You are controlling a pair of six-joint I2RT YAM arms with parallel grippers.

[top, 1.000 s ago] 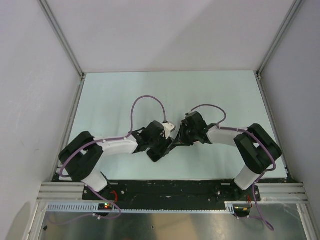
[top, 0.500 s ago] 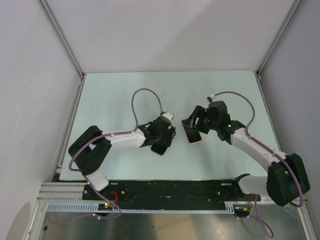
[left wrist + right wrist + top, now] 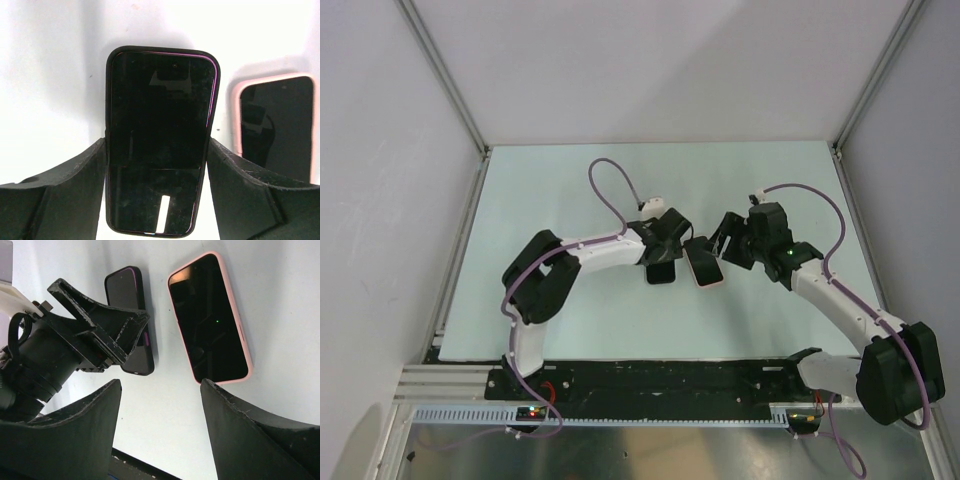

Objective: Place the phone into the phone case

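A black phone [image 3: 160, 140] with a thin purple edge lies flat on the pale table. My left gripper [image 3: 156, 142] is shut on its long sides, one finger against each. From above, the phone [image 3: 660, 272] pokes out under the left gripper [image 3: 662, 258]. Just to its right lies a pink phone case [image 3: 704, 268] with a dark screen inside its rim, seen close as the pink case [image 3: 210, 315]. My right gripper [image 3: 160, 385] hovers open near the case's near end, with only bare table between its fingers.
The pale green table [image 3: 560, 200] is boxed in by white walls and metal corner posts [image 3: 445, 75]. A black rail [image 3: 660, 378] with the arm bases runs along the near edge. Purple cables [image 3: 605, 175] loop above both wrists.
My right gripper has opened and let go of the pink case, which now lies flat. My left gripper has moved right and away from the bases, taking the black phone along.
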